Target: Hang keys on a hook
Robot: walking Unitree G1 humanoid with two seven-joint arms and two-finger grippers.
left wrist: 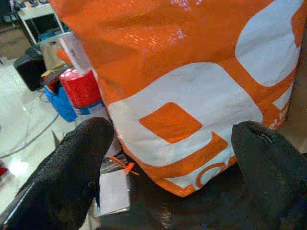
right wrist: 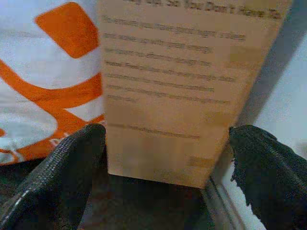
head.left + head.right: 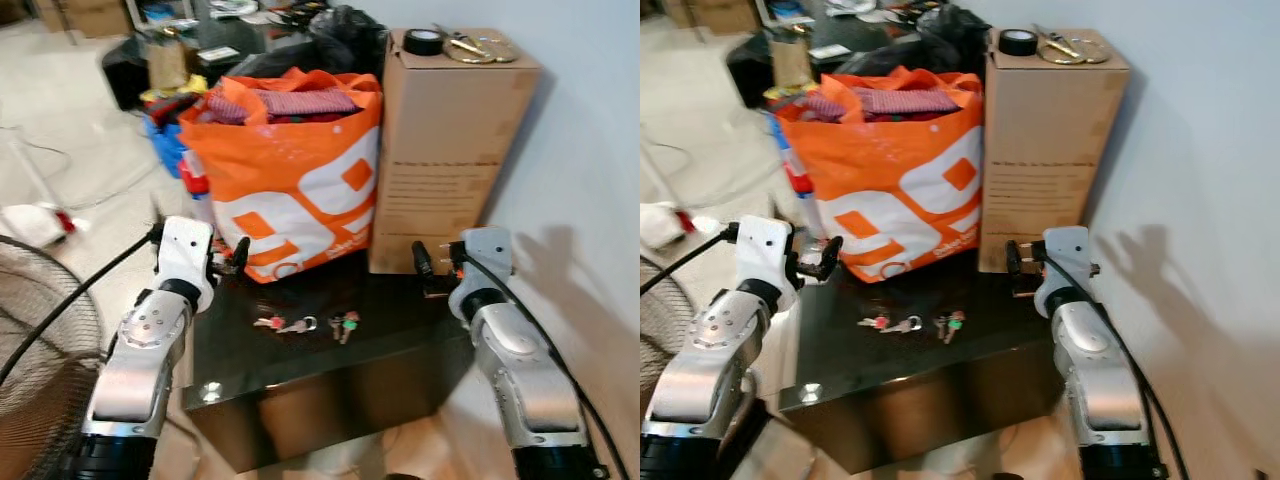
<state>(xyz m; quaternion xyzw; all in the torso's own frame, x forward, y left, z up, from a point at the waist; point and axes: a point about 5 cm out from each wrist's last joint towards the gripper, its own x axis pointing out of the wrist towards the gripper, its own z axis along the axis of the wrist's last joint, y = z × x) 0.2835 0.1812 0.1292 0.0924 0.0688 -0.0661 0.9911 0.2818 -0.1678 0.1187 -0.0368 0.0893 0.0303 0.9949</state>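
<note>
Keys [image 3: 300,324] flat on the black table [image 3: 400,345], in two small bunches strung crosswise, between both arms and nearer the body than either. Left gripper [image 3: 232,258] and right gripper [image 3: 428,270] about equally near, fingers spread, empty. No hook seen.

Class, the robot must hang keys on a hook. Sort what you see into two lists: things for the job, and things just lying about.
For the job:
keys on the black table
left gripper, open
right gripper, open

Lying about:
orange bag
cardboard box
tape roll
fan
</note>
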